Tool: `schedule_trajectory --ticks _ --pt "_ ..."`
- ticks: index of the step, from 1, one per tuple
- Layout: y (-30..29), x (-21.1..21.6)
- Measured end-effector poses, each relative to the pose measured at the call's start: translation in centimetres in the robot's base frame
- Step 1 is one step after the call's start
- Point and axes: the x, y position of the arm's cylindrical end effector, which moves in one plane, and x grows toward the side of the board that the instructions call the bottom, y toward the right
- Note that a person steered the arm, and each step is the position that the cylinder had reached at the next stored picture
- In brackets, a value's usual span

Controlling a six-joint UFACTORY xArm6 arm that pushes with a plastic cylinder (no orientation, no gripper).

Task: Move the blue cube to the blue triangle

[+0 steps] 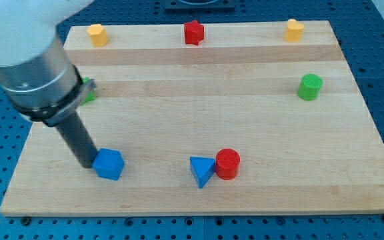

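The blue cube [109,164] lies on the wooden board [199,120] at the lower left. The blue triangle [201,171] lies to the cube's right near the bottom centre, touching a red cylinder [228,163] on its right. My tip [85,163] rests on the board right against the cube's left side. The rod rises from it up and to the left into the grey arm body.
A yellow block [97,34], a red star [193,32] and a yellow block [294,30] line the top edge. A green cylinder [309,87] sits at the right. A green block [87,91] is mostly hidden behind the arm at the left.
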Motion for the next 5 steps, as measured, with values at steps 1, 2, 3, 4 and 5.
schedule_trajectory --ticks 1,2,3,4,5 --pt "3.2 0.3" --pt "2.6 0.5" --pt "1.0 2.6" --pt "1.5 3.4" --pt "4.2 2.5"
